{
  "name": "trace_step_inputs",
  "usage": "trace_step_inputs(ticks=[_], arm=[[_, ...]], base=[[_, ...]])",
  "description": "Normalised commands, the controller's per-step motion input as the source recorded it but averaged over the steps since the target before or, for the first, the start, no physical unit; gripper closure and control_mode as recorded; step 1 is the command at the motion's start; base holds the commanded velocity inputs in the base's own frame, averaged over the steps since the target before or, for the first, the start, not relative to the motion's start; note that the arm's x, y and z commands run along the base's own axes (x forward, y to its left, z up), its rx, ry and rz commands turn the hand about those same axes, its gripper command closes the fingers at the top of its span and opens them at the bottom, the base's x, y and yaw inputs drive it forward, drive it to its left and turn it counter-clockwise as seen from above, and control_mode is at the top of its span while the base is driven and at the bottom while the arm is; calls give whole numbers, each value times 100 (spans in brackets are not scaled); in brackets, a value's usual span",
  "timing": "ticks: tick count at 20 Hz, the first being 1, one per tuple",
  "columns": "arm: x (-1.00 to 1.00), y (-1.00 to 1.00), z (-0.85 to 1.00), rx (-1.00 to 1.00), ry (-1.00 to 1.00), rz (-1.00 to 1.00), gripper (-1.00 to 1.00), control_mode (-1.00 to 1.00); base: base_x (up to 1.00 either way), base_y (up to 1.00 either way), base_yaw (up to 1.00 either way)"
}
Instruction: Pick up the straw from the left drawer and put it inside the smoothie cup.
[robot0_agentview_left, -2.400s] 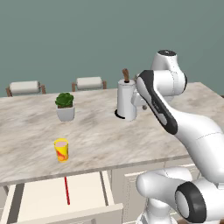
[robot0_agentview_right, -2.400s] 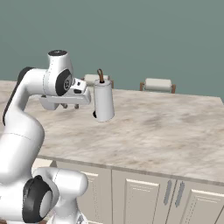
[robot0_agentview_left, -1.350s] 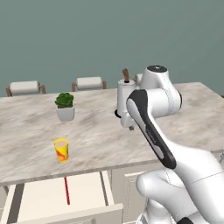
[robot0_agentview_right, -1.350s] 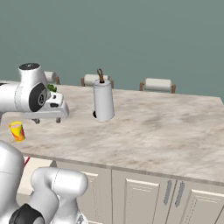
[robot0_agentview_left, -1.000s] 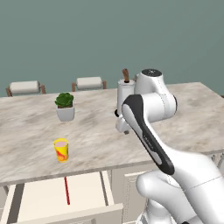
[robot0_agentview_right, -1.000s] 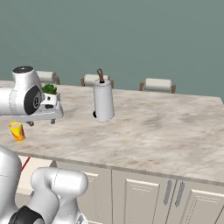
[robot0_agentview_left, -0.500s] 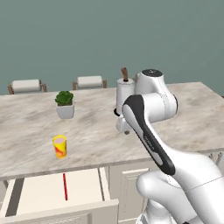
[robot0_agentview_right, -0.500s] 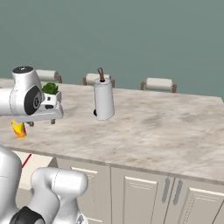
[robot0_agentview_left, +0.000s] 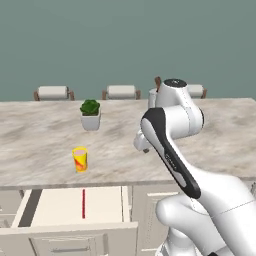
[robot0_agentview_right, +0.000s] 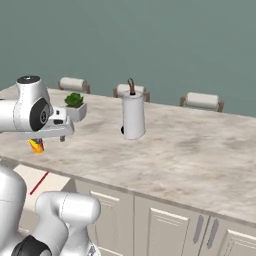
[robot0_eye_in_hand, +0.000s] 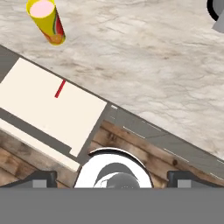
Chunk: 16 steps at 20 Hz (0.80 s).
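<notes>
left drawer stands pulled out below the counter edge, pale flat bottom showing. straw lies flat on the drawer bottom, roughly mid-drawer, running front to back, touching nothing else. in the hand view only part of the straw shows, near the drawer's counter-side edge; the rest is under the counter lip.

smoothie cup stands upright on the marble counter, near its front edge, just above the drawer and slightly left of the straw's line. pinkish top visible in the hand view. in the right base view the cup is mostly hidden behind the arm.

gripper sits above the robot's base, in front of the counter, right of the cup, well apart from the straw and drawer. only a small dark tip shows beneath the hand in the right base view; in the left base view it is a pale lump at the end of the forearm. finger tips at the bottom corners of the hand view sit far apart, so the jaws read as spread, with nothing between them.

potted plant in a white pot stands farther back on the counter, behind the cup. paper towel roll on its holder is upright to the right, mostly hidden by the arm in the left base view. stools line the far side of the counter.
</notes>
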Motion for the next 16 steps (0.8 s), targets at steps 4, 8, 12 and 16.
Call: trace_step_inputs(ticks=[4, 8, 12, 16], arm=[[0, 0, 0, 0, 0, 0, -100, 100], [0, 0, 0, 0, 0, 0, -100, 100], [0, 0, 0, 0, 0, 0, -100, 100], [0, 0, 0, 0, 0, 0, -100, -100]], base=[[-1, -33, 33], [-13, -39, 26], [-19, -40, 17], [0, -5, 1]])
